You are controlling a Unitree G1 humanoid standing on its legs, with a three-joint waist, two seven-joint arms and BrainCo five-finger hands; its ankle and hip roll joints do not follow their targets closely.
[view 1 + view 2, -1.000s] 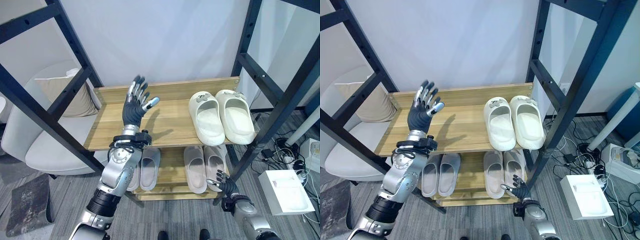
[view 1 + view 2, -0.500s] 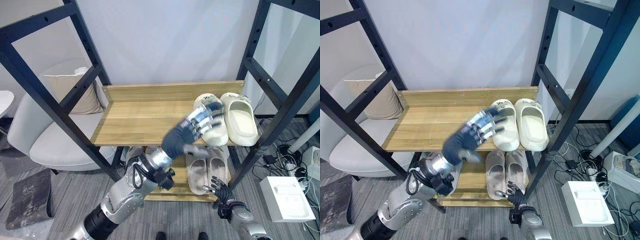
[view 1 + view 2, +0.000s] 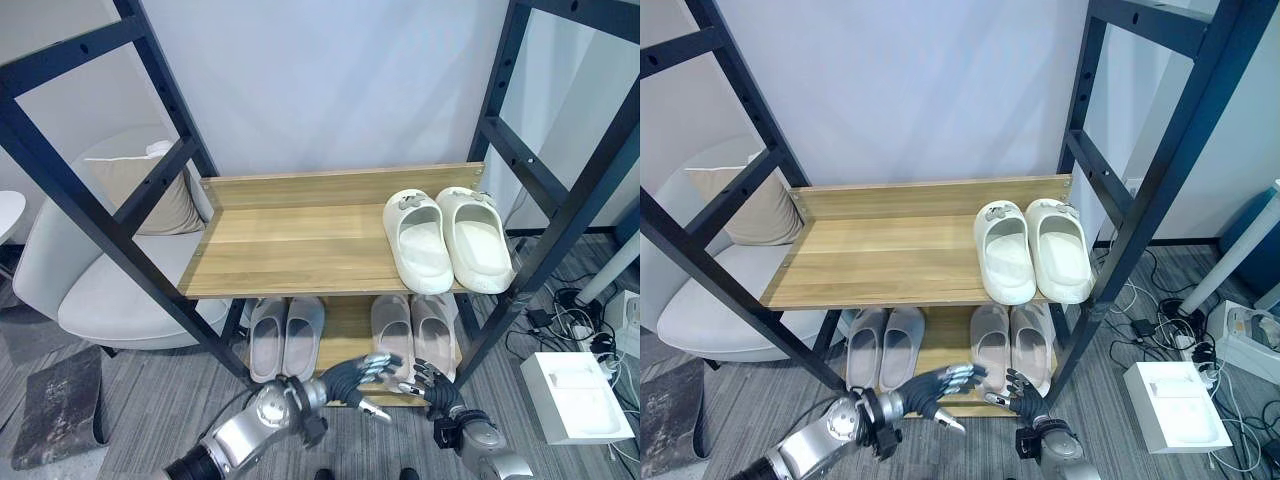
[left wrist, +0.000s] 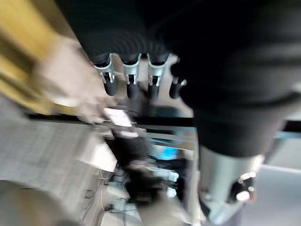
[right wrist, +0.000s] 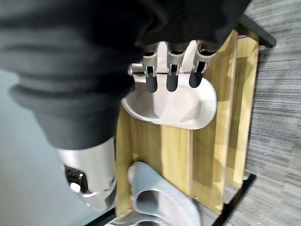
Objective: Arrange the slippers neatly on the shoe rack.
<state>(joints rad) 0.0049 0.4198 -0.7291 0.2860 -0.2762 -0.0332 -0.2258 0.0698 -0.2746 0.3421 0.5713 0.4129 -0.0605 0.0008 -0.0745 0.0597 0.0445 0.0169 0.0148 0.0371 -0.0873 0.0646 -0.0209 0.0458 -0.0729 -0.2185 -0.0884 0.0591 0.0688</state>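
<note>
Both robot hands, left (image 3: 362,376) and right (image 3: 437,388), were held low with fingers spread before the shoe rack (image 3: 330,240), while the right wrist view showed a beige slipper (image 5: 181,104) on its lower shelf.

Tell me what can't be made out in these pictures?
- Heels of the beige slippers: both hands cover them in the eye views.
- Toes of the grey slippers: tucked under the upper shelf.
- Left wrist view: everything past the left hand is smeared.
</note>
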